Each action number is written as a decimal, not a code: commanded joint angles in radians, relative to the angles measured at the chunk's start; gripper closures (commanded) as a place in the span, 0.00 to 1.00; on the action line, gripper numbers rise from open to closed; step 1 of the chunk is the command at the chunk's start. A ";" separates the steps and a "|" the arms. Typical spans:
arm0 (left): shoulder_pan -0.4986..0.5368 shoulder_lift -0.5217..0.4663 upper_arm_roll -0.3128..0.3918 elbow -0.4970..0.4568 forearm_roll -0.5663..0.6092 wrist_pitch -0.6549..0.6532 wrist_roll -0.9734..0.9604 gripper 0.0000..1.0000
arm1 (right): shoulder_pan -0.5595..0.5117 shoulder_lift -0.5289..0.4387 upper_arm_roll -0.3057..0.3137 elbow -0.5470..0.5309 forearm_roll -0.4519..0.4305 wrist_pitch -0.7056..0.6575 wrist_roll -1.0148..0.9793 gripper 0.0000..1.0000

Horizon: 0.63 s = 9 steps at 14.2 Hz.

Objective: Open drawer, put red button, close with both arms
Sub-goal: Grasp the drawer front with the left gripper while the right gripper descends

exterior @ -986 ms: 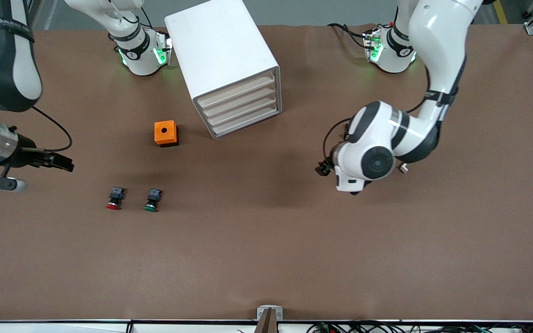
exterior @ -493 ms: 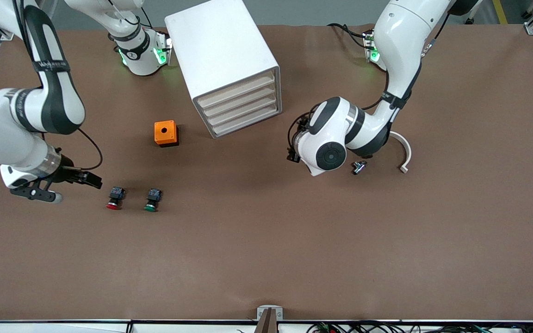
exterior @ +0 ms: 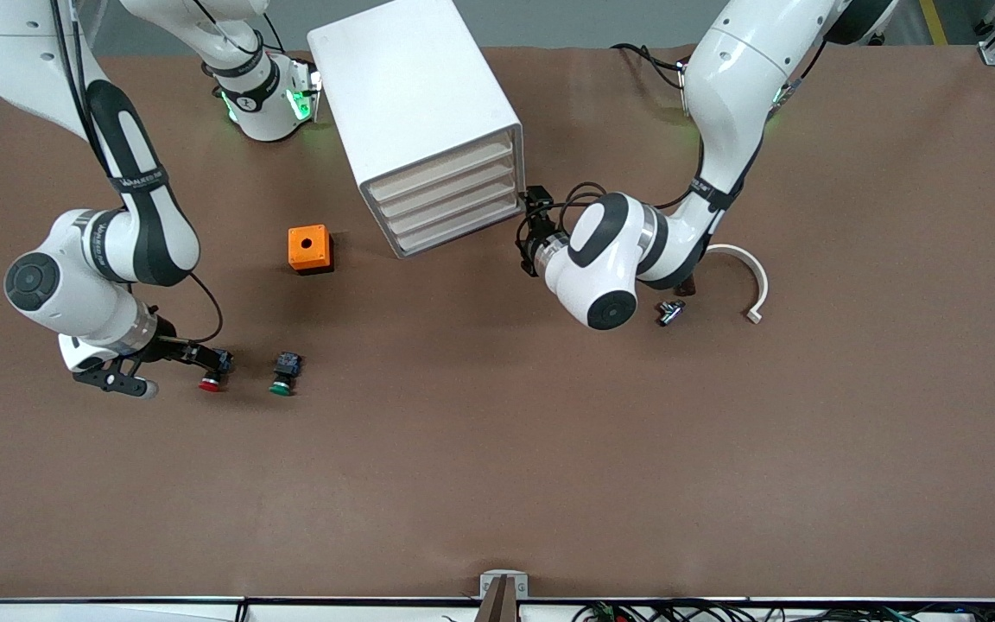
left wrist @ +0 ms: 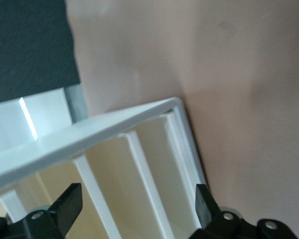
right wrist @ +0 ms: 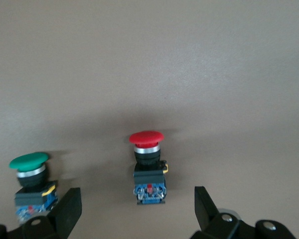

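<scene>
Red button (right wrist: 148,169) below released right fingers (right wrist: 65,209); light, rigid, grasp black body. Left fingers (left wrist: 67,204) released at drawer (exterior: 463,222).

I see two white jointed arms (exterior: 726,104) with black bands, black cables, green base lights, and black two-finger grippers (right wrist: 134,211) with screws.

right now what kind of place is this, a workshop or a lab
Most likely a robot lab bench. Two white arms, left gripper and right gripper, work a brown table with a red button, and loose cables run along its near edge.
</scene>
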 commanded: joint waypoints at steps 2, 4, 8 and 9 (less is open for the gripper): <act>-0.015 0.058 -0.003 0.025 -0.151 -0.018 -0.111 0.00 | 0.005 0.038 0.000 -0.020 0.023 0.055 0.011 0.00; -0.023 0.066 -0.003 0.026 -0.171 -0.018 -0.163 0.18 | 0.005 0.054 0.000 -0.022 0.023 0.062 0.008 0.00; -0.062 0.090 -0.003 0.049 -0.221 -0.018 -0.301 0.34 | 0.013 0.065 0.000 -0.057 0.023 0.113 -0.003 0.00; -0.067 0.099 -0.003 0.060 -0.223 -0.018 -0.331 0.37 | 0.016 0.065 0.000 -0.072 0.023 0.139 -0.002 0.00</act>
